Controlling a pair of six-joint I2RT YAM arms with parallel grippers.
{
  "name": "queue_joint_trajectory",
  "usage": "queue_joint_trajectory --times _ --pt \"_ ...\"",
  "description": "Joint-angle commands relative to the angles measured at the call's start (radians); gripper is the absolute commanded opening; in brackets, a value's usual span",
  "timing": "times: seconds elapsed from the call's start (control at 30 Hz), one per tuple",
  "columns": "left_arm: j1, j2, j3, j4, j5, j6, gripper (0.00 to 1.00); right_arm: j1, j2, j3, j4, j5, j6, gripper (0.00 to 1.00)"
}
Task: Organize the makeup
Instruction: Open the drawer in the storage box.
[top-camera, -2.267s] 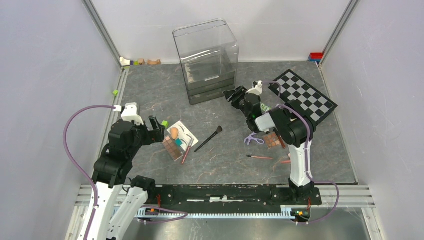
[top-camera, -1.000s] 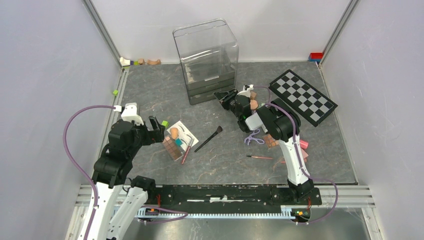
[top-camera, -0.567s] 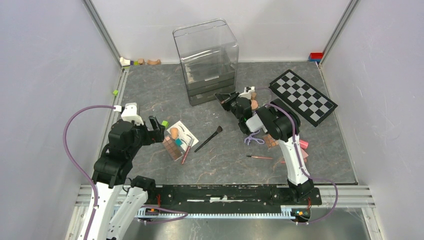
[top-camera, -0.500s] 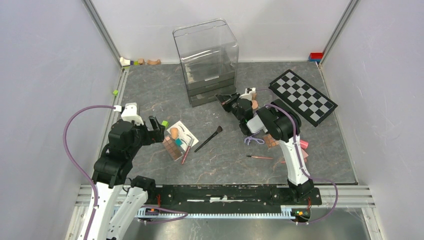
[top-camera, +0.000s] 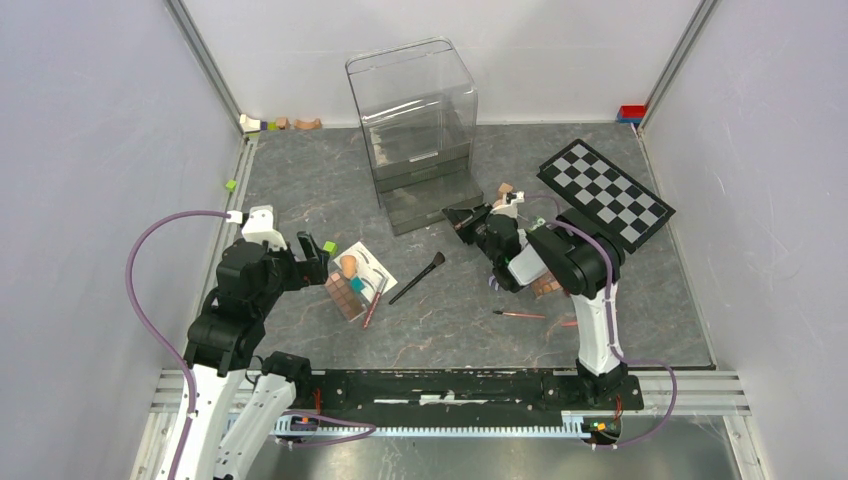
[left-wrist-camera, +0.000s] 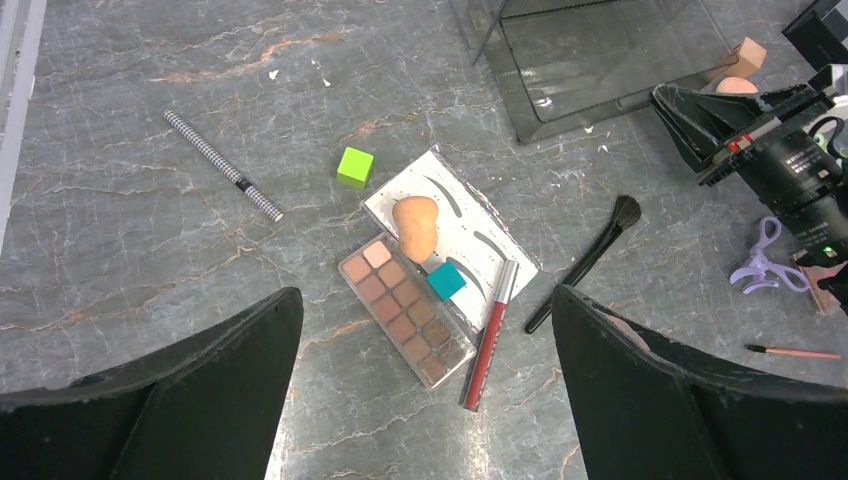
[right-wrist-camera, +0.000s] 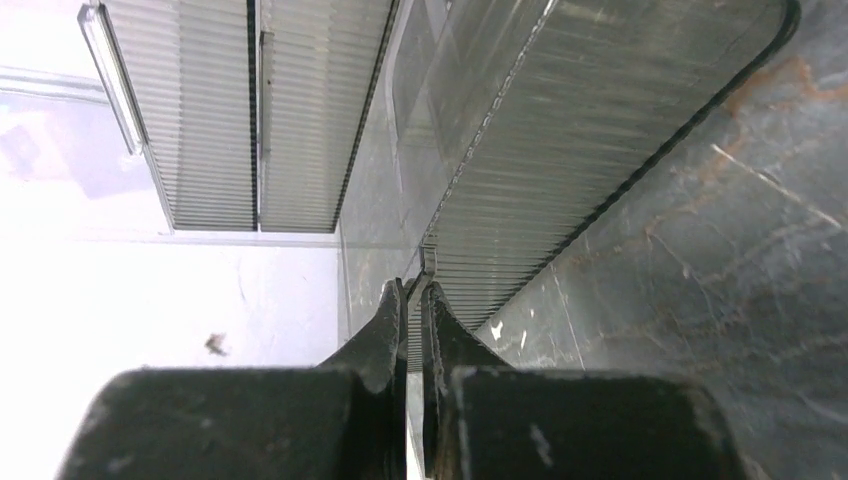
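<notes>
Right now: R arm tied to the drawer, L arm free over the makeup

R gripper (top-camera: 462, 217), centre of the top view, is pinched tight on the thin clear front lip of the bottom drawer (top-camera: 430, 200). Its wrist cam shows both fingers squeezed onto that edge w/ no gap. The drawer stands out fwd of the clear organizer (top-camera: 410, 100), toward the lower right of frame. L gripper (top-camera: 318, 262), left of centre, is spread as wide as it goes, holds nothing, and hangs beside the main pile.

The pile sits mid-frame in the L wrist cam:
- brown palette (left-wrist-camera: 405, 310), lying diagonal
- white eyebrow card (left-wrist-camera: 480, 235), touching the palette's upper side, w/ the peach sponge (left-wrist-camera: 415, 225) on it
- red pencil (left-wrist-camera: 490, 335), just beside the palette's right end

Striped pencil (left-wrist-camera: 222, 165) is well apart, upper left. Lilac scissors (top-camera: 505, 280) and a thin pencil (top-camera: 520, 314) lie lower right of centre, near the R arm.

Key relation: the black brush (top-camera: 420, 277) lies btwn the two arms. Its long axis runs lower left to upper right, bristles at the upper-right end, pointing approx. at the open drawer. R fingers are somewhat nearer it but are busy w/ the drawer, so I'd guess L does the fetching. For L, the pile is close at hand and the drawer lies up and to the right in frame. Any grab on the brush prob. wants the fingers set crosswise to that diagonal.
</notes>
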Motion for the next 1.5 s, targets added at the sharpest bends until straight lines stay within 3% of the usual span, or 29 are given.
queue_joint_trajectory --times 0.0,0.67,1.07,1.47 --pt "0.005 -0.008 0.001 0.041 -0.001 -0.004 1.00 0.014 -0.090 -0.059 -0.074 0.069 -0.108 0.00" --pt "0.006 -0.007 0.002 0.042 0.002 -0.004 1.00 0.058 -0.221 -0.261 -0.126 0.111 -0.142 0.00" --pt "0.005 -0.014 0.001 0.042 0.000 -0.004 1.00 0.067 -0.160 -0.209 -0.140 0.106 -0.137 0.03" --pt "0.005 -0.013 0.001 0.043 0.004 -0.003 1.00 0.059 -0.058 -0.159 -0.100 0.123 -0.025 0.09"
